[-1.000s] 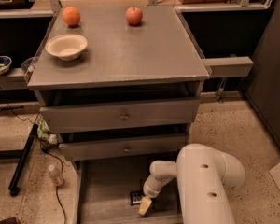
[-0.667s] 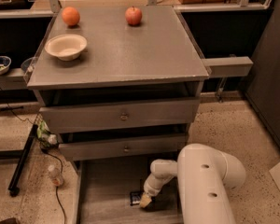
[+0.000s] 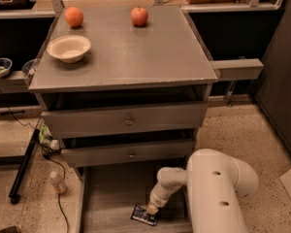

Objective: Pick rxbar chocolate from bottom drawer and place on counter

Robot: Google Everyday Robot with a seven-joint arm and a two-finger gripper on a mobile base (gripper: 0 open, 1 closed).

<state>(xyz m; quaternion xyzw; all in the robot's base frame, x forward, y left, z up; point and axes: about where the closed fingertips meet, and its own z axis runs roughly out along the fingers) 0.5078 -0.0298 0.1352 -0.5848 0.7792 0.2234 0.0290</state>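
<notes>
Nearest, at about 5 o'clock in the view, the white arm [image 3: 218, 193] bends down into the drawer [image 3: 111, 198], which stands pulled out at the foot of the cabinet. The gripper [image 3: 151, 210] sits at the arm's tip, at roughly 6 o'clock, low over the drawer floor and touching the upper right end of the bar [image 3: 140, 215]. The gripper is closed, but whether it has hold of the bar cannot be told. The bar lies flat on the grey floor near the front of the drawer, tilted slightly, its dark wrapper showing pale lettering.

At 8 o'clock, outside the drawer, a small bottle [image 3: 57, 182] stands on the speckled floor beside a black cable.

Above the drawer come two upper drawers, each partly pulled out, with a lower knob [image 3: 132, 155] and an upper knob [image 3: 129, 122].

Farther back, the counter [image 3: 131, 52] carries a cream bowl [image 3: 69, 48] at 10 o'clock, an orange [image 3: 73, 16] at 11 o'clock and an apple [image 3: 139, 16] at 12 o'clock, all well apart. A side shelf [image 3: 237, 69] projects at 2 o'clock.
</notes>
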